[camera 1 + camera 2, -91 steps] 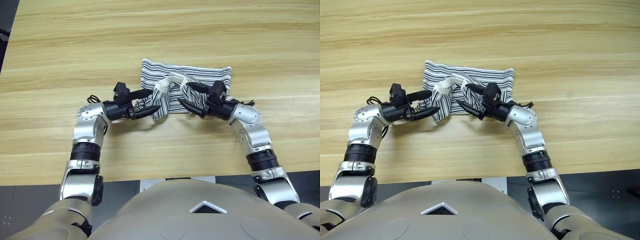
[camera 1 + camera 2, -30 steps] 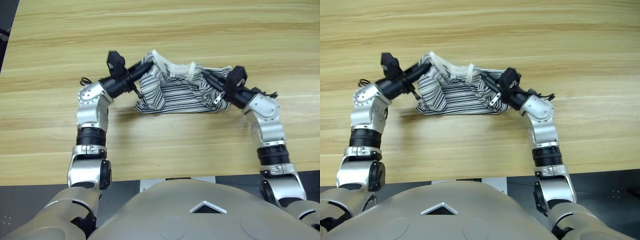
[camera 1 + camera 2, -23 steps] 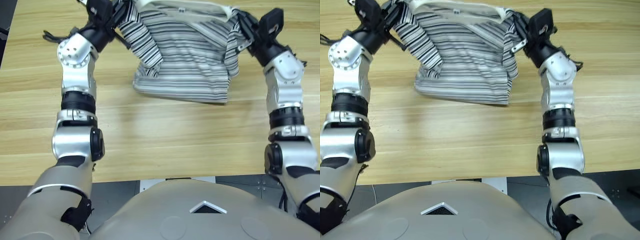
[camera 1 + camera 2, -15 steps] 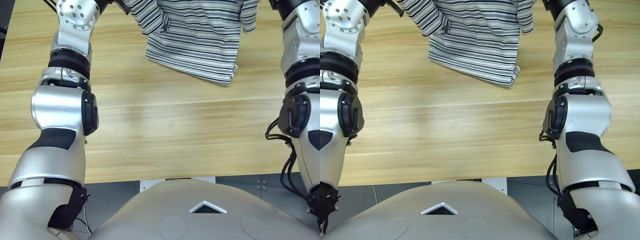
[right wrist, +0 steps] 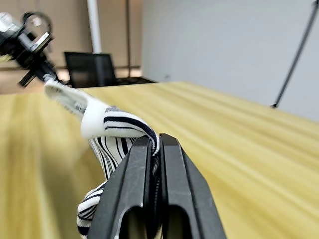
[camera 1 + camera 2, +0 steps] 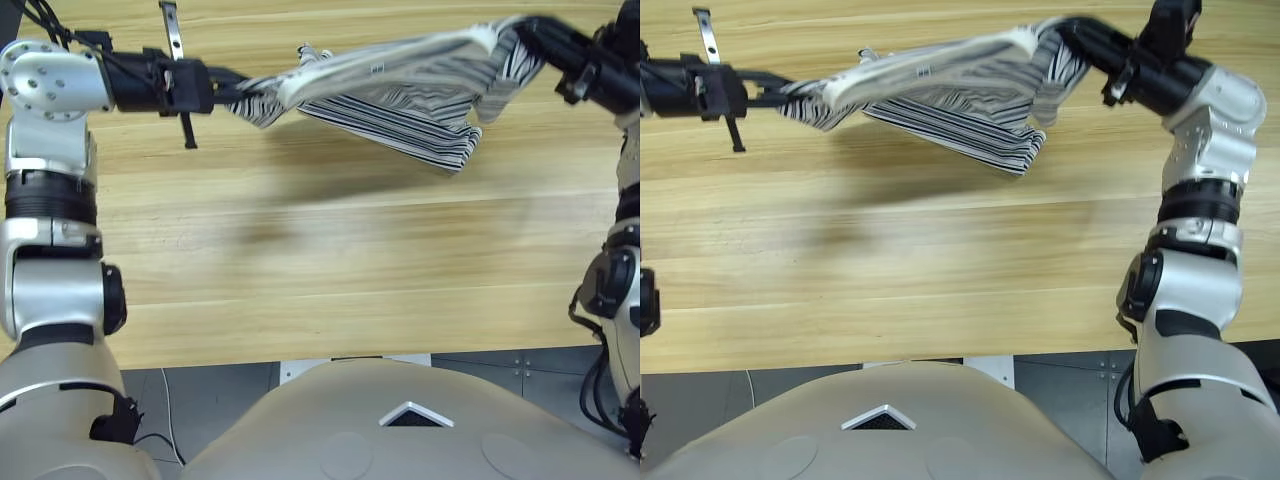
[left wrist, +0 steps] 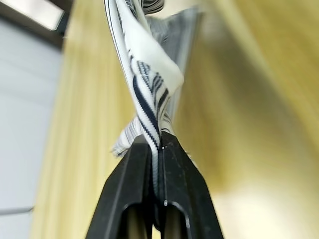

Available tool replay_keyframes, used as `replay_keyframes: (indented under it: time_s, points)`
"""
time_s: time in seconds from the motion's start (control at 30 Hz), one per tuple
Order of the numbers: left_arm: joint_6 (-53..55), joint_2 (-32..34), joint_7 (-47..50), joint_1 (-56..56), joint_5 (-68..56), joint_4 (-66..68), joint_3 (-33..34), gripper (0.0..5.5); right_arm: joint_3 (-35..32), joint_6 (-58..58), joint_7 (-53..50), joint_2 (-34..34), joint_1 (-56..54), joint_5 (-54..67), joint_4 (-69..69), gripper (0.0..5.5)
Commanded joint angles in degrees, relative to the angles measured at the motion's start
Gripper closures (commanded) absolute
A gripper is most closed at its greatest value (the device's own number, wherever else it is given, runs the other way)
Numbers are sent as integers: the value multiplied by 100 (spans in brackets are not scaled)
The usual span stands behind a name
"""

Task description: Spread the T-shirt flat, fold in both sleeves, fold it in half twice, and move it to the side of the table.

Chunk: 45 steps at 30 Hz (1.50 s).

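Above the table (image 6: pixel 300 270) I see the T-shirt (image 6: pixel 400 90) stretched in the air between both arms, its hem sagging toward the wood. My left claw (image 6: pixel 236 88) is clamped on one end, my right claw (image 6: pixel 528 32) on the other.

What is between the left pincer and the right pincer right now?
The T-shirt: it spans from the left pincer to the right pincer, each shut on one end, sagging over the table, as both eye views show.
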Motion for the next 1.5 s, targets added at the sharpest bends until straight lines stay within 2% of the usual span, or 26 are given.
replay_keyframes:
  time_s: [0.03,0.23,0.37,0.4,0.5,0.53,0.7,0.9,1.07,1.1,1.13,1.17,1.23,1.3,1.4,1.5]
  points:
    - [900,1175,-864,1238,-546,-2365,-131,538,380,729,798,-779,1397,197,-1791,540]
    - [1360,1448,-730,2364,93,-3687,-464,538,1059,1221,829,-1229,2673,-133,-2962,540]
    - [1546,1342,-478,2991,825,-4019,-832,538,1524,971,502,-1238,3158,-616,-3209,540]
    - [1663,1318,-410,3116,943,-4086,-890,516,1650,883,402,-1206,3240,-749,-3207,540]
    - [1936,1418,-398,3373,1000,-4323,-934,460,1899,816,314,-1174,3305,-890,-3170,472]
    - [2004,1469,-437,3422,936,-4416,-902,458,1930,824,309,-1186,3286,-880,-3172,469]
    - [2170,1619,-524,3557,730,-4619,-788,385,1932,1010,670,-1378,3239,-531,-3356,386]
    - [2483,1538,-596,3191,200,-4535,-593,300,1565,1577,969,-1620,3107,358,-4026,287]
    - [2596,1489,-698,3087,-82,-4488,-607,211,1465,1817,977,-1845,3041,592,-4420,184]
    - [2534,1315,-577,2995,-76,-4445,-618,202,1406,1785,1003,-1861,3036,677,-4447,173]
    - [2368,930,-259,2796,21,-4289,-635,174,1292,1679,980,-1776,2954,751,-4402,143]
    - [2330,522,81,2567,174,-4098,-669,173,1195,1567,878,-1643,2809,803,-4294,124]
    - [2199,-463,989,2026,789,-3318,-879,173,1156,1016,-186,-887,2010,330,-3528,119]
    - [1956,-1056,1430,1815,1205,-2582,-1153,173,1371,344,-1176,-161,1238,-339,-2570,119]
    - [1493,-1415,1560,1713,1594,-1671,-1539,173,1907,-577,-1754,614,457,-1148,-1353,119]
    - [1142,-1546,1772,1647,1884,-1044,-1670,173,2141,-1244,-2321,1124,-190,-1696,-130,119]
